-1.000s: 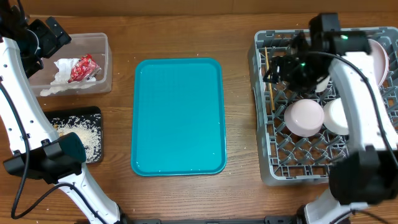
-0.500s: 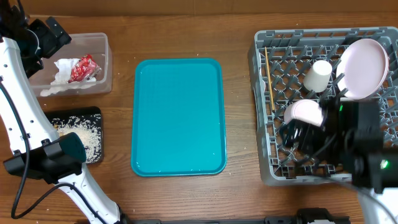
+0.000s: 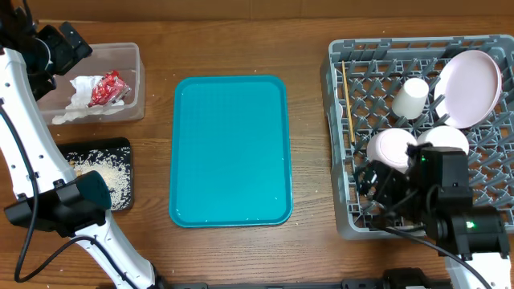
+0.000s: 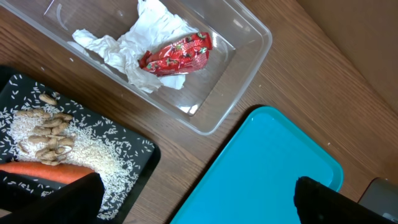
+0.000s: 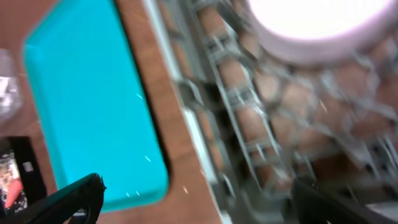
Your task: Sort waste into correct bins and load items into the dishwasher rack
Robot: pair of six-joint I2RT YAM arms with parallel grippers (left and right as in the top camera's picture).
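- Overhead: the dishwasher rack [image 3: 337,144] fills the right of the frame. It carries the plate [image 3: 468,88], the cup [image 3: 411,98], two bowls [image 3: 389,148] [image 3: 444,138] and the wooden stick [image 3: 347,100] near its left wall.
- I cannot make out the fork. The right arm covers the rack's lower right part and whatever lies under it.
- The teal tray [image 3: 231,150] in the centre is bare.
- At upper left the clear tub [image 3: 132,80] holds napkins [image 3: 80,92] and the red wrapper [image 3: 106,88]. Below it the black tray [image 3: 96,147] holds rice [image 3: 108,172].
- Sorting and loading look all but finished.
- Left wrist: the left jaws stand wide apart with nothing between them, above the bench [image 4: 292,81] where the black tray and the teal tray meet.
- The carrot [image 4: 46,171] lies at lower left on the black tray, partly behind a finger. Food scraps [image 4: 53,134] sit on the rice.
- Right wrist: badly blurred. The right jaws are spread wide and empty over the rack's outer edge.
- A bowl is cut off by the top of the frame.
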